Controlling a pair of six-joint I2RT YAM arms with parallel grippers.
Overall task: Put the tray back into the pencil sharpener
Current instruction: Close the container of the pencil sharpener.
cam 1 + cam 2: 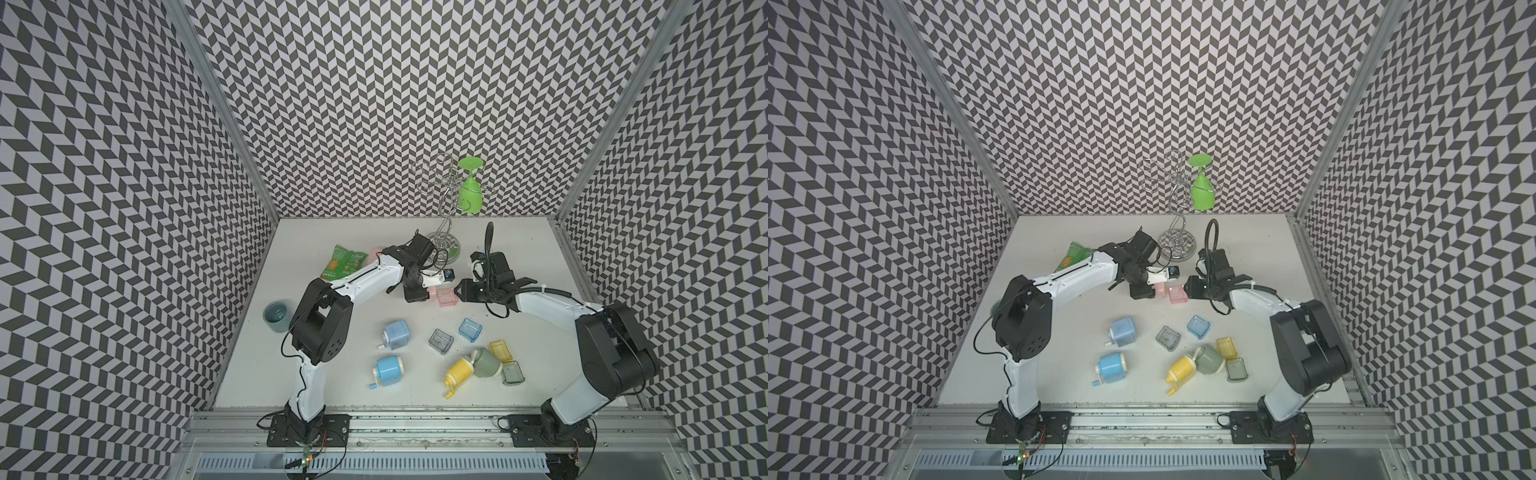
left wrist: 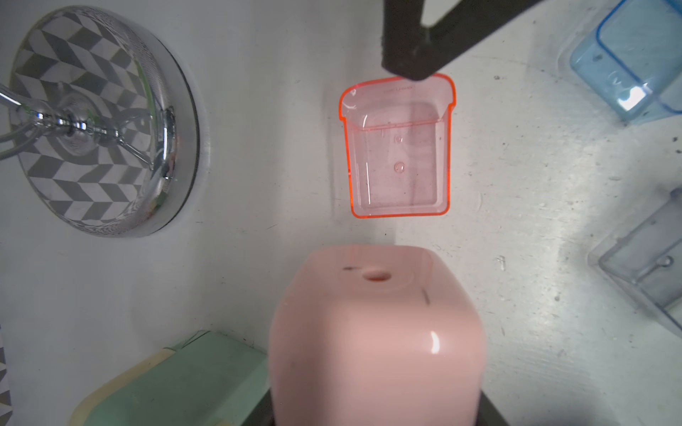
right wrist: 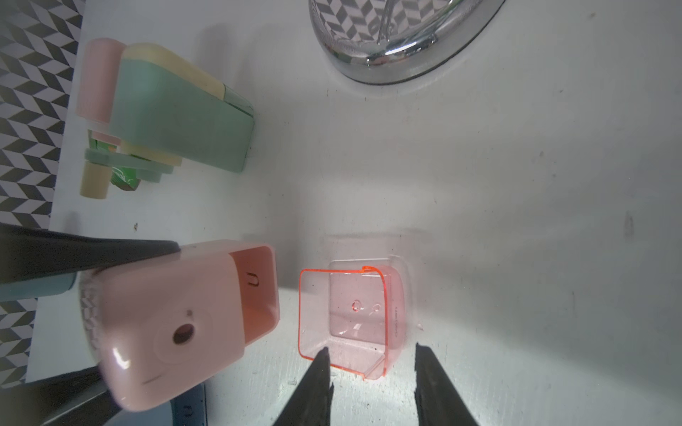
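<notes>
Two grippers meet near the middle of the table (image 1: 415, 395). The left gripper (image 1: 428, 292) is clamped on the pink sharpener (image 2: 376, 332), one finger above its body and one below, and the empty slot (image 3: 258, 295) faces the tray (image 2: 398, 166). In both top views the clear pink tray lies on the table at the sharpener's three o'clock, just beside it but apart, with a strip of bare table between them. The right gripper (image 3: 372, 352) comes in from the tray's three o'clock with its jaws moderately apart. The right wrist view shows one fingertip (image 3: 324, 356) over the tray's open inside and the other beyond its front wall, so the wall stands between them ungripped. The step in hand appears to be taking hold of the tray; insertion has not begun. The next move calls for closing on that front wall, then carrying the tray toward nine o'clock, back end leading and squared to the slot, while the left gripper steadies the sharpener. A skewed approach would likely catch the tray's rim on the slot's edge.
</notes>
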